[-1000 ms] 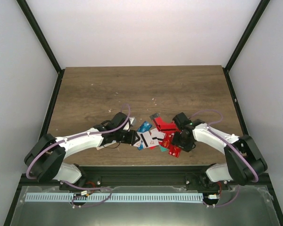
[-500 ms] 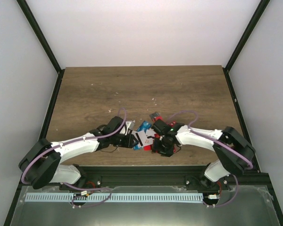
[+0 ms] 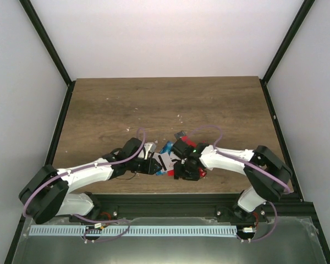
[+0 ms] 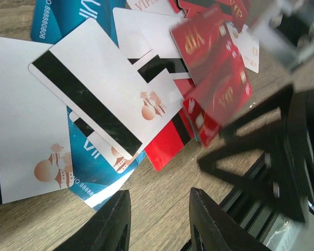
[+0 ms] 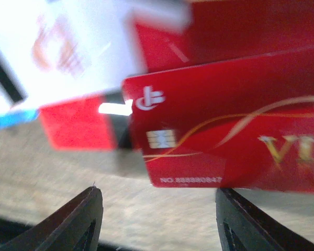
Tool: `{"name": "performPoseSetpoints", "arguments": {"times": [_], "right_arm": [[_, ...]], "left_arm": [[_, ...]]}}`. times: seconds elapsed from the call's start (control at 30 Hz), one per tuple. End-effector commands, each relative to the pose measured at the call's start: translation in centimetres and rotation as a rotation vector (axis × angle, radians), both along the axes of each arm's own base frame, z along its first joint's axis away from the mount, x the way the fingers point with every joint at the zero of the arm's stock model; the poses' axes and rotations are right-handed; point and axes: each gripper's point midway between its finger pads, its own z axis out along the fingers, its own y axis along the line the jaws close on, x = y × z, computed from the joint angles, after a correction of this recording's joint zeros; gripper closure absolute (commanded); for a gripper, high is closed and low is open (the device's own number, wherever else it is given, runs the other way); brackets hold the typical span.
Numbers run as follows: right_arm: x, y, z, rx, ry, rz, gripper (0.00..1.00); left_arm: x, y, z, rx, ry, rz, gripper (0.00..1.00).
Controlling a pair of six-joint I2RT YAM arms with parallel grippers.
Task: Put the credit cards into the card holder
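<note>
Brown wooden table (image 3: pixel 154 104), credit cards (image 3: pixel 165 160) heaped, white walls (image 3: pixel 165 33) around.

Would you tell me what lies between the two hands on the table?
The heap of credit cards lies between the left hand and the right hand, as the top external view shows.

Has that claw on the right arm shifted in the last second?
Yes. The right gripper has slid left, away from the table's right edge, and is now over the credit cards.
</note>
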Motion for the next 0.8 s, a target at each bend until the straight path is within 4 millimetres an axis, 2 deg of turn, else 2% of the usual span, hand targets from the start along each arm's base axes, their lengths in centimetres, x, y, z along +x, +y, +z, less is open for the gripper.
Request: {"name": "performPoseSetpoints", "arguments": {"times": [0.0, 0.13, 0.33, 0.63, 0.77], "right_arm": [[4.1, -5.2, 0.3, -0.125, -0.123, -0.064, 0.39], [6.9, -6.9, 0.7, -0.146, -0.191, -0.118, 0.39], [8.2, -7.2, 0.4, -0.178, -0.205, -0.111, 0.39], [12.1, -8.8, 2.8, -0.22, -0.308, -0.157, 0.37], [13.7, -9.4, 1.9, -0.236, -0.315, -0.169, 0.37]], "left_arm": [[0.3, -0.8, 1.4, -0.051, -0.037, -0.016, 0.67], [0.1, -0.8, 1.4, -0.055, -0.029, -0.013, 0.67], [0.0, -0.5, 1.6, -0.051, -0.03, -0.01, 0.67], [0.0, -0.3, 1.8, -0.045, -0.036, -0.009, 0.67], [0.0, -0.3, 1.7, -0.041, -0.036, -0.01, 0.66]]}}
